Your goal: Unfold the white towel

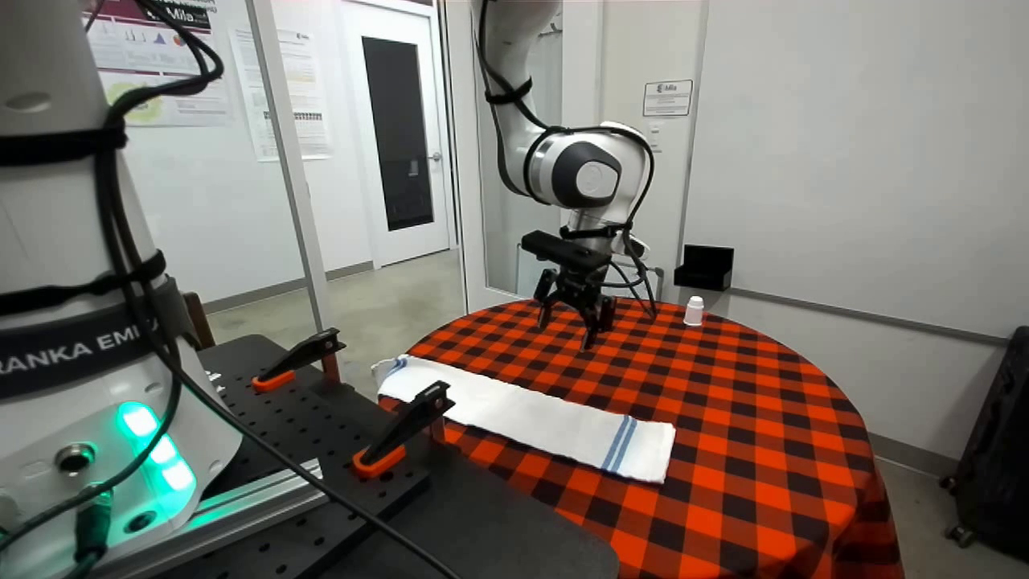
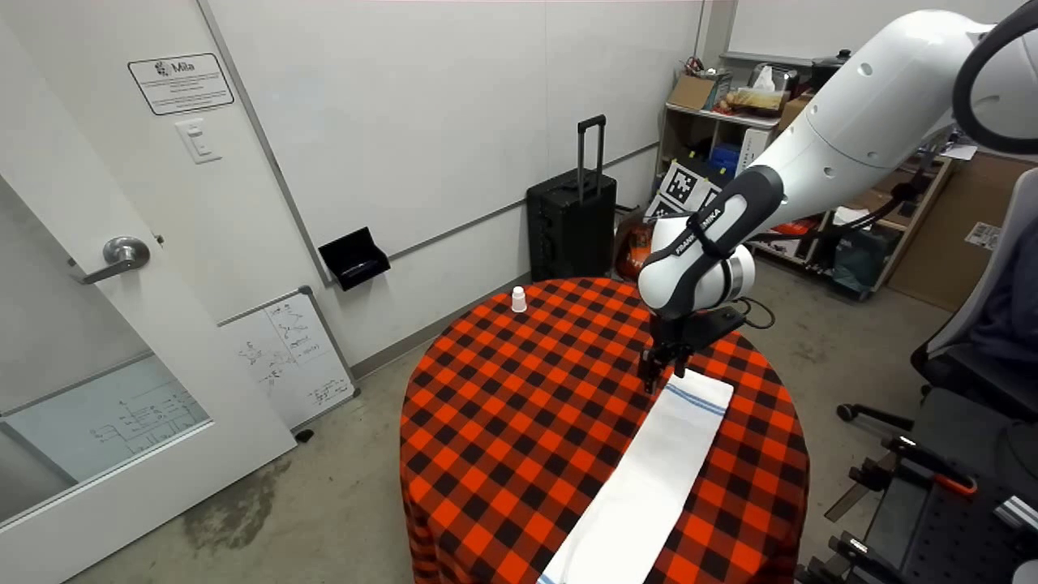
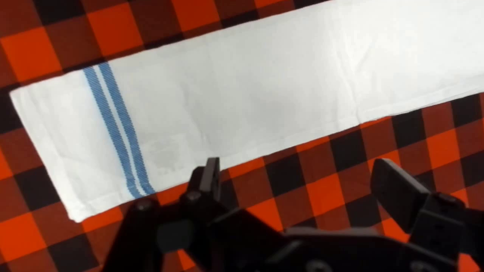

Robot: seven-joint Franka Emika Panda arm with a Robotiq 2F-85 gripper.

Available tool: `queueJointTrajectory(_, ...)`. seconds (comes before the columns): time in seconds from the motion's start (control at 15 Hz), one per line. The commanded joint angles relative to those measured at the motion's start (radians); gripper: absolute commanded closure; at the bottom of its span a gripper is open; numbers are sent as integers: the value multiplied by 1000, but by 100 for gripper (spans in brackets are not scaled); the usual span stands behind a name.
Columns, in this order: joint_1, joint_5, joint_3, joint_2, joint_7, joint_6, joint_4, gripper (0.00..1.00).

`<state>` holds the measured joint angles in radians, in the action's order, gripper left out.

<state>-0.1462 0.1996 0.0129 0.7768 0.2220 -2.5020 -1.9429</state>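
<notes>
- At far left in an exterior view I have the arm's base (image 1: 72,410), its lights glowing green
- Right of it, on the perforated black board (image 1: 297,418), I see two clamps (image 1: 410,422) with orange parts; the nearer one cuts across my view of the white towel (image 1: 530,414)
- That towel lies as a long narrow strip on the red-and-black checked tablecloth (image 1: 748,418), blue stripes near both ends
- Further right a small white container (image 1: 694,311) stands upright near the cloth's far edge, a black holder (image 1: 704,268) shows behind it, and a black suitcase (image 1: 993,458) stands partly out of frame
- In the wrist view the left-hand finger of my gripper (image 3: 297,166) overlaps the towel's long edge, though an exterior view shows me a gap between gripper and towel
- The right-hand finger is well apart, over the cloth: my jaws are spread wide, with checked fabric showing between them
</notes>
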Motion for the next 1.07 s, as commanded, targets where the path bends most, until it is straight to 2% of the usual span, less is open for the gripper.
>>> queueJointTrajectory(0.0, 39, -65, -23, -102, -59, -63, -140, 0)
queueJointTrajectory(0.4, 82, -166, -33, -266, -68, -128, -345, 0)
queueJointTrajectory(0.53, 78, -164, -23, -318, -71, -199, -410, 0)
queueJointTrajectory(0.67, 39, -113, 20, -368, -38, -283, -476, 0)
queueJointTrajectory(0.73, 53, -141, 1, -289, -51, -214, -383, 0)
queueJointTrajectory(1.0, 42, -135, 14, -346, -49, -257, -449, 0)
